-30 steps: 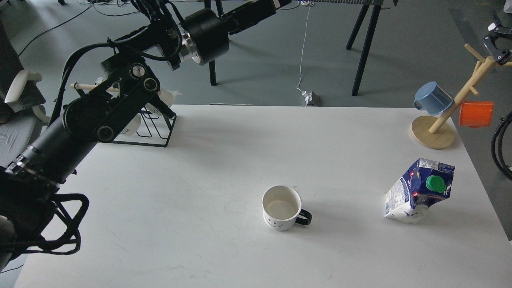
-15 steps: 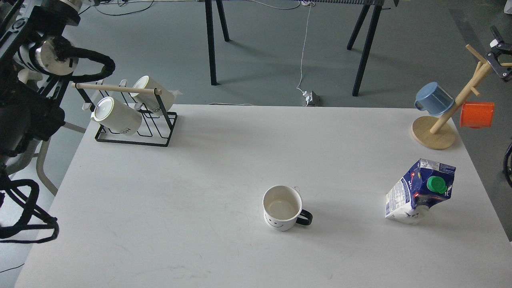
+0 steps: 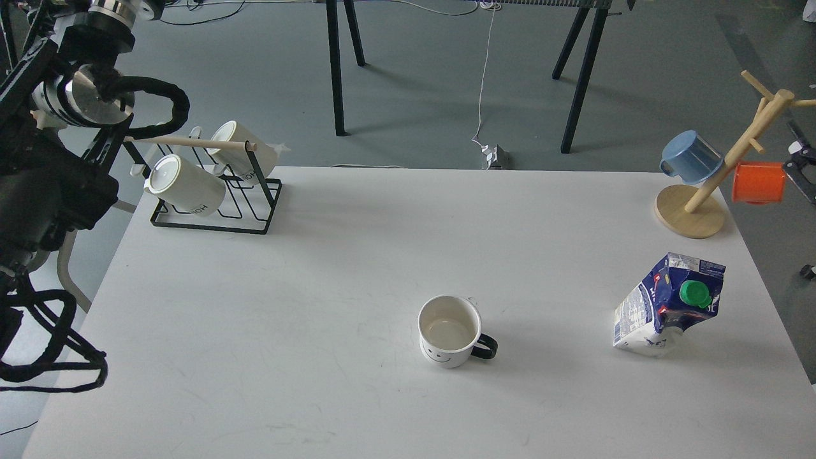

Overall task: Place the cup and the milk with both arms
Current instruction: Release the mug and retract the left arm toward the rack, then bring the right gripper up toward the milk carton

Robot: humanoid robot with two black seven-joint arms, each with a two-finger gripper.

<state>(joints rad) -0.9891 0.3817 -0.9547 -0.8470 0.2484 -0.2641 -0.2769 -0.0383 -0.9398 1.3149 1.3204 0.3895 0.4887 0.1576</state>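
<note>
The cup (image 3: 449, 331), a white mug with a black handle and a small smiley face, stands upright and empty on the white table (image 3: 357, 255), front centre. The milk (image 3: 669, 305), a dark blue and white carton with a green cap, stands dented and upright at the right, far from the cup. My left arm (image 3: 57, 166) fills the left edge and runs out of the top; its gripper is out of view. Only a small dark piece of my right gripper (image 3: 802, 164) shows at the right edge, beside the orange cup, too little to tell its fingers apart.
A black wire rack (image 3: 217, 204) with two white mugs (image 3: 188, 185) on a wooden rod stands at the back left. A wooden mug tree (image 3: 692, 213) with a blue cup (image 3: 688, 156) and an orange cup (image 3: 758, 182) stands at the back right corner.
My left arm has swung off the table to the left edge, uncovering the rack. The right gripper piece has dropped lower along the right edge. Cup and milk have not moved.
</note>
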